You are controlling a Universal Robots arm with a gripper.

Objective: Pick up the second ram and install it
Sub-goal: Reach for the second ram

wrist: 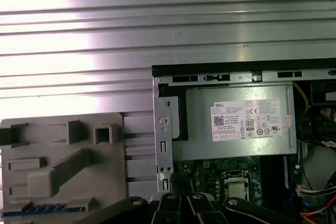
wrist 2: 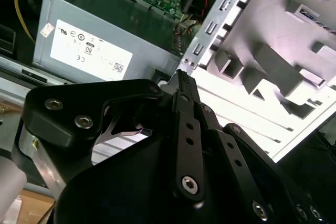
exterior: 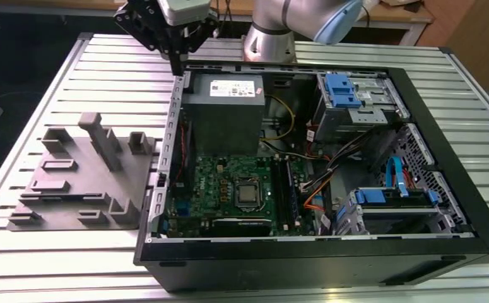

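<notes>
The second ram (wrist: 46, 209), a thin, long, dark blue memory stick, stands on its long edge in a slot of the grey moulded plastic holder (wrist: 58, 177); in the first wrist view just a strip of its blue board shows. The holder (exterior: 67, 189) sits on the slatted aluminium table (exterior: 25, 113), just beside the open black computer case (exterior: 312, 259), on the exterior view's left of it.

The black gripper (exterior: 178, 68) hangs above the case's far corner on the holder's side, close to the wall where the grey metal power supply box (exterior: 223, 120) is mounted. It is well apart from the ram. In the second wrist view the gripper (wrist 2: 182, 74) has its fingers drawn together to a single tip with nothing between them, and in the first wrist view the gripper (wrist: 181, 199) looks the same.

Inside the case, the green motherboard (exterior: 219, 183) lies just beyond the power supply from the gripper. The silver and pale blue robot arm (exterior: 269, 31) rises behind the case's far wall.
</notes>
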